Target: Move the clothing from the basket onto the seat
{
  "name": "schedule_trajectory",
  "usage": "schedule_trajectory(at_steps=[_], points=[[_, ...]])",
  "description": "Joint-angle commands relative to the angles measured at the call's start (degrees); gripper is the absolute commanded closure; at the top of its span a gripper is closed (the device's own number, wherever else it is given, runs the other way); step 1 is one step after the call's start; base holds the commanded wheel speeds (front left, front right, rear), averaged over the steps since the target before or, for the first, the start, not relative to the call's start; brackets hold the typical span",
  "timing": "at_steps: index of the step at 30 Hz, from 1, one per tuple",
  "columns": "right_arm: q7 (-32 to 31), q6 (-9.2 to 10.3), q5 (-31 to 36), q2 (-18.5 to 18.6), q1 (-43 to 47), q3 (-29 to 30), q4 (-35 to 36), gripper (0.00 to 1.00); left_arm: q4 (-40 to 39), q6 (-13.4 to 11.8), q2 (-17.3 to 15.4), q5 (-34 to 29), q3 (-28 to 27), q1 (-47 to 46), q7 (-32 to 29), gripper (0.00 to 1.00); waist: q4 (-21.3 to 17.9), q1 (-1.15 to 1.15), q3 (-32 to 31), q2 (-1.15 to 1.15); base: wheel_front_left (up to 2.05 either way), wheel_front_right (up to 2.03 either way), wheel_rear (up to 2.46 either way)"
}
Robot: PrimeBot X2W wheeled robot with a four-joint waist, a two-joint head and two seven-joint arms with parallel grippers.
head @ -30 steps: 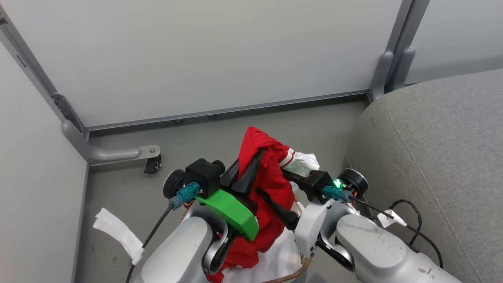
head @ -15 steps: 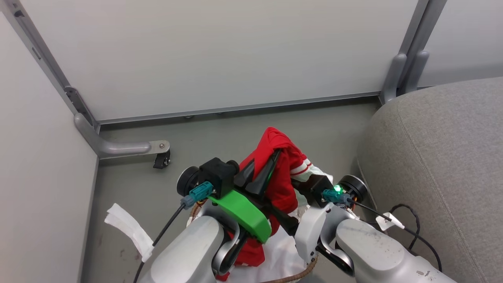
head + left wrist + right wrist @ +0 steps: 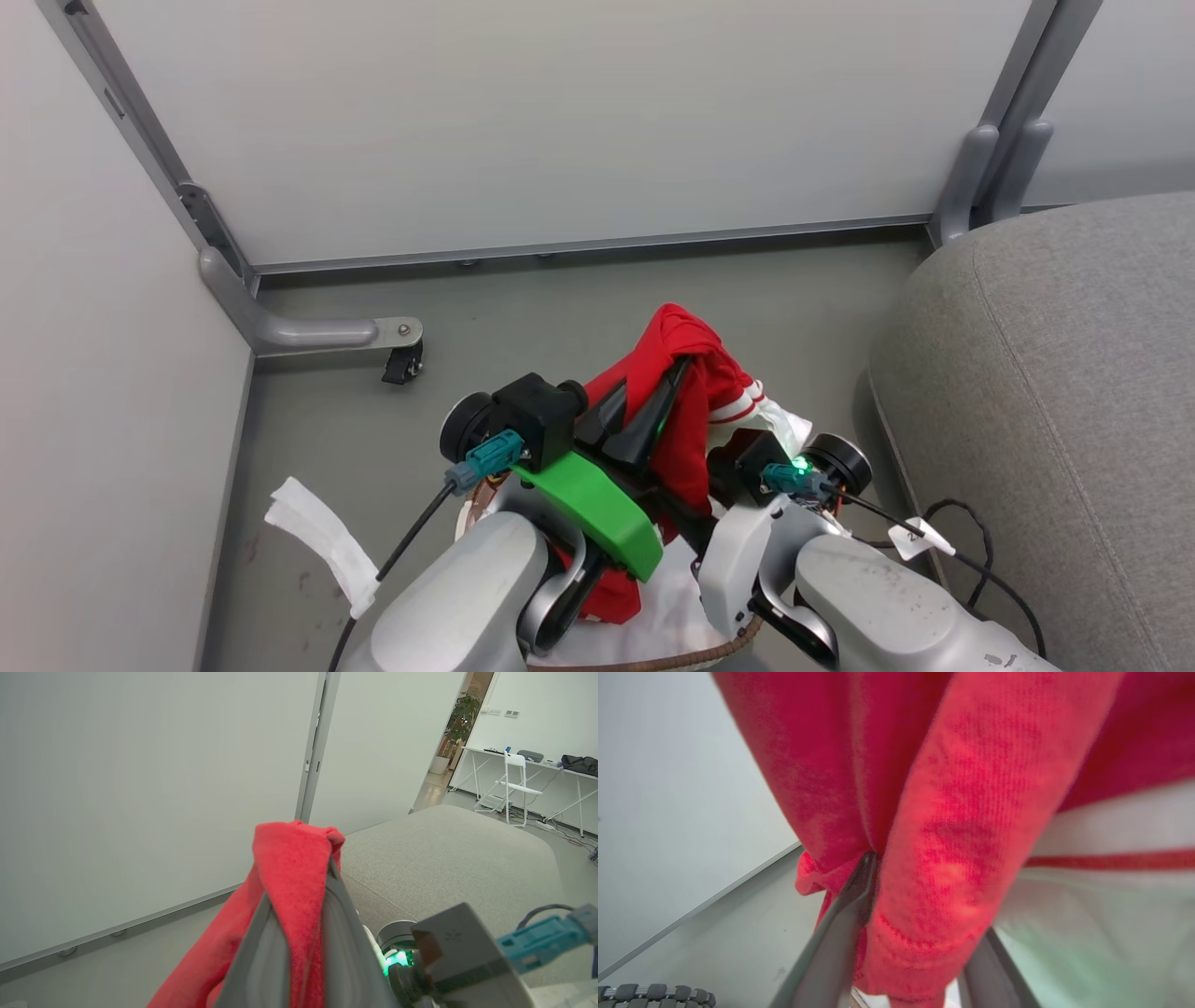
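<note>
Two sets of fingers are engaged with one garment. The left gripper [image 3: 299,879] is clamped tight on a peak of the red clothing [image 3: 686,341], which is held up above the basket [image 3: 695,656], its lower folds reaching down to the white liner [image 3: 677,607]. The right gripper [image 3: 924,905] is set lower, fingers partly apart on either side of a hanging red fold. That fold is not actually pinched yet.

Should the right hold prove incomplete, the fold is likely to slide out during the carry, and the hem could be dragged over the basket's woven rim, with the liner pulled up after it. The loose striped sleeve [image 3: 761,420] could be snagged on the right wrist.

The seat [image 3: 1055,373] lies to the right, bare, with its rounded corner near that wrist. A black cable [image 3: 971,551] at its front edge could be caught in a rightward swing. Open floor [image 3: 523,317] is noted ahead, up to the wall panel [image 3: 560,121].
</note>
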State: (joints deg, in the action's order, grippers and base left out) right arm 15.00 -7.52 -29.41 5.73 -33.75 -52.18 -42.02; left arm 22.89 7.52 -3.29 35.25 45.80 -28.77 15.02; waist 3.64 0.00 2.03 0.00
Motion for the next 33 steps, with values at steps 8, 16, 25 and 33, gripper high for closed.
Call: schedule_trajectory(at_steps=[8,16,25,33], points=[[0.27,0.07,-2.04,0.20,-0.62,-1.17,-0.44,1.00,-0.22,-0.07,0.21,0.30,-0.14,-1.25,0.23,1.00,0.36,0.00,0.71,0.00,0.00,0.00,0.00],[0.27,0.06,-0.72,0.61,-0.43,0.76,1.36,1.00,-0.64,-0.07,0.26,-0.65,-1.58,-0.78,0.23,0.51,-0.13,0.00,1.16,0.00,0.00,0.00,0.00],[0.28,0.06,0.70,0.50,0.89,2.35,2.28,1.00,-0.37,-0.07,-0.04,-3.19,-3.63,0.89,0.21,0.00,-3.39,0.00,1.30,0.00,0.00,0.00,0.00],[0.28,0.06,1.53,0.45,2.47,4.24,4.36,1.00,1.25,-0.07,-0.68,-5.01,-4.98,1.73,0.14,0.00,-10.31,0.00,1.59,0.00,0.00,0.00,0.00]])
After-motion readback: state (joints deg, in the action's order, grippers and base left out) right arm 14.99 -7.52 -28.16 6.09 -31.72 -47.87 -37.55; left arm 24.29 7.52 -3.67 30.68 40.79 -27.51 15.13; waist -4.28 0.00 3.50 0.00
